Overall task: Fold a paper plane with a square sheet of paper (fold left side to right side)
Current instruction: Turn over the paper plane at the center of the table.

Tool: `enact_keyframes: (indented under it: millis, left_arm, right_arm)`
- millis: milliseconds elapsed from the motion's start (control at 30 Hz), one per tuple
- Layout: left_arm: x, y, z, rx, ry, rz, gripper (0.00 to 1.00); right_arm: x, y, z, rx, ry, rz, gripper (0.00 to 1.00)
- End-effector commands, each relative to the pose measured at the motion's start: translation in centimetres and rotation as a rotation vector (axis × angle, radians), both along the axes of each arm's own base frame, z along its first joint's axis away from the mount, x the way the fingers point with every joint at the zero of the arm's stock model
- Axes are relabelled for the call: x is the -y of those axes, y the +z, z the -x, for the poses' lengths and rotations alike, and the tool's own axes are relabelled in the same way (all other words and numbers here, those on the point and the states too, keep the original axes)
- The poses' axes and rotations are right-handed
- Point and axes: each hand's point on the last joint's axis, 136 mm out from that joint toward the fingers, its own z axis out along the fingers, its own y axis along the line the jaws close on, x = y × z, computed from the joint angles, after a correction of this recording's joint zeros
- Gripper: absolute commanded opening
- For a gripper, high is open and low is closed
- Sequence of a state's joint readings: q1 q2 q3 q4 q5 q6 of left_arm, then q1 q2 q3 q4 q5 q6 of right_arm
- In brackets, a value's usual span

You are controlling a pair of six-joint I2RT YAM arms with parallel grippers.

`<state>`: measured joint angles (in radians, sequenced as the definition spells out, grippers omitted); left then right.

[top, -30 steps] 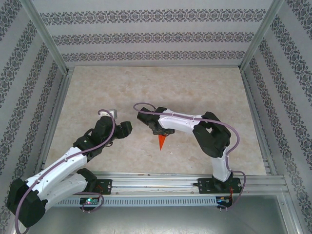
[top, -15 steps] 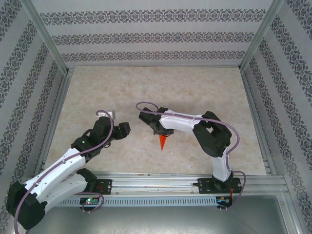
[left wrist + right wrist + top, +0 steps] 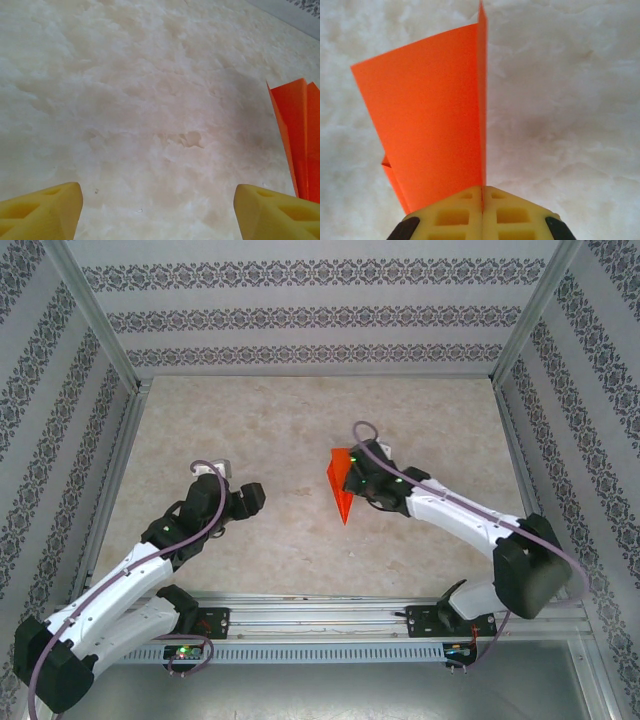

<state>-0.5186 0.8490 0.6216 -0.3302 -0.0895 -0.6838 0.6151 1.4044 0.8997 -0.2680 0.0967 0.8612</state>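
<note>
From above, we see the bright orange paper plane (image 3: 340, 485), a pointed dart, near the middle of the pale marbled table (image 3: 300, 420), with its tip toward the near edge. The right fingers (image 3: 353, 480) grip it. The left fingers (image 3: 252, 498) are well apart to its left. In the left wrist view, these fingers stand wide open and hold nothing. In the right wrist view, the fingers are pressed together on the plane's crease.

The paper plane (image 3: 341, 484) hangs over the middle of the table (image 3: 300, 410), pinched in the right gripper (image 3: 353, 478) just to its right, its point toward the near edge. The left gripper (image 3: 250, 498) lies to its left, apart from it.
</note>
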Motion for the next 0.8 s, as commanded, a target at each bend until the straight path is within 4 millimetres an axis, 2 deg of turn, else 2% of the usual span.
enact_keyframes:
  millis: [0, 133, 333, 567, 767]
  left_arm:
    - [-0.9, 1.1, -0.7, 0.030, 0.063, 0.030, 0.80]
    - [-0.9, 1.3, -1.2, 0.030, 0.079, 0.071, 0.80]
    - [-0.4, 1.6, -2.0, 0.001, 0.078, 0.120, 0.80]
    - [0.7, 1.2, -3.0, -0.064, 0.057, 0.177, 0.79]
    - [1.0, 0.8, -4.3, -0.108, 0.060, 0.169, 0.78]
  right_arm:
    - [-3.2, 2.4, -1.0, 0.074, 0.136, -0.312, 0.00]
    - [-3.9, 1.5, -1.6, 0.053, 0.157, -0.473, 0.00]
    - [-5.2, -1.7, -3.9, 0.014, 0.136, -0.581, 0.00]
    - [-6.8, -5.0, -7.6, 0.003, 0.146, -0.584, 0.00]
    - [-5.5, -7.3, -9.9, -0.011, 0.098, -0.544, 0.00]
